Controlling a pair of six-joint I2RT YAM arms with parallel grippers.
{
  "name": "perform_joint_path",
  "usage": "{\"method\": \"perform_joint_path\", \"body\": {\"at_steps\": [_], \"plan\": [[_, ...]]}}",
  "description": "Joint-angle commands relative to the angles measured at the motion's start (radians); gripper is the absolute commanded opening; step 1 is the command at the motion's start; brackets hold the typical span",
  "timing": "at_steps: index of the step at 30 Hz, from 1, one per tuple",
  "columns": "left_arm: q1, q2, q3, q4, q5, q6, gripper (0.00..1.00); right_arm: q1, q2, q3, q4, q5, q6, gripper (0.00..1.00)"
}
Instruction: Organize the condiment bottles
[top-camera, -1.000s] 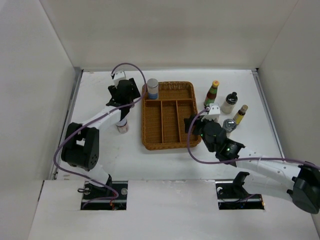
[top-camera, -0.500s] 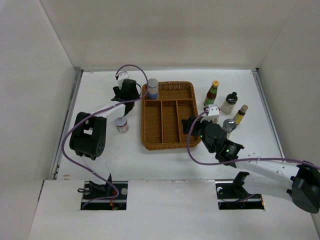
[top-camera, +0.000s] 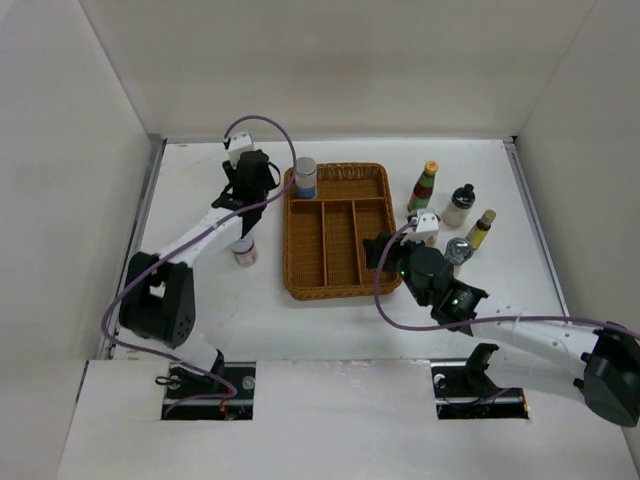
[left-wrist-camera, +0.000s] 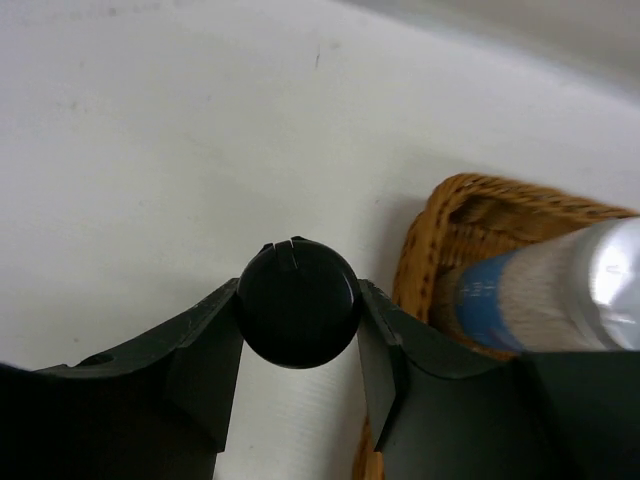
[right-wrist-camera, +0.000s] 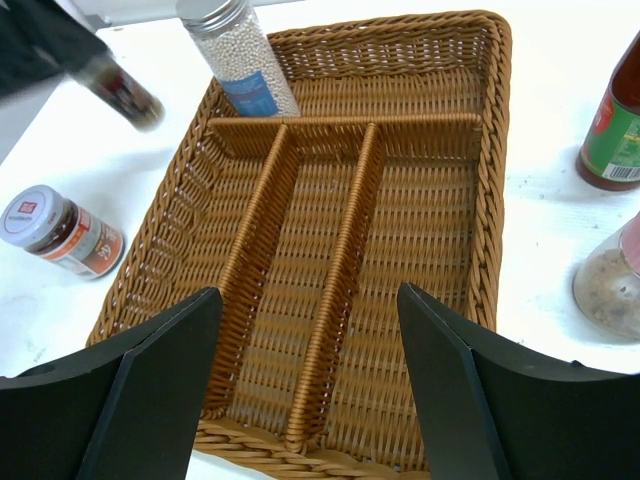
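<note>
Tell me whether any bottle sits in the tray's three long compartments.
No: the woven tray holds only the bead jar, in its wide end compartment.

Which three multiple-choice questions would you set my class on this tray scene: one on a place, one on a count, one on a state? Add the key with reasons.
1. Where does the blue-labelled bottle stand?
A) in the far left corner of the woven tray
B) outside it, to the right
C) lying in a long compartment

2. How many long compartments does the woven tray have, next to its wide one?
A) two
B) three
C) five

3. What is the left gripper doing?
A) open and empty
B) out of view
C) shut on a black-capped bottle

Key:
1 A: it stands upright in the corner of the wide compartment.
2 B: two long dividers make three compartments.
3 C: the round black cap sits between both fingers.
</note>
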Motion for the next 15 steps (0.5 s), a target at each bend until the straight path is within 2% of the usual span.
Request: {"method": "perform_joint_path", "body": {"at_steps": [1, 8, 15], "plan": [[-0.031, -0.173, -0.011, 0.05, -0.026, 0.016, 0.37, 0.007, -0.025, -0.009, 0.072, -0.011, -0.002, 0.77], [-0.202, -0.242, -0.054, 0.019, -0.026, 0.014, 0.37, 0.007, -0.058, -0.022, 0.072, -0.007, 0.0, 0.77], [-0.322, -0.173, -0.025, 0.038, -0.053, 0.002, 0.37, 0.007, -0.094, -0.035, 0.066, 0.006, 0.001, 0.77]]}}
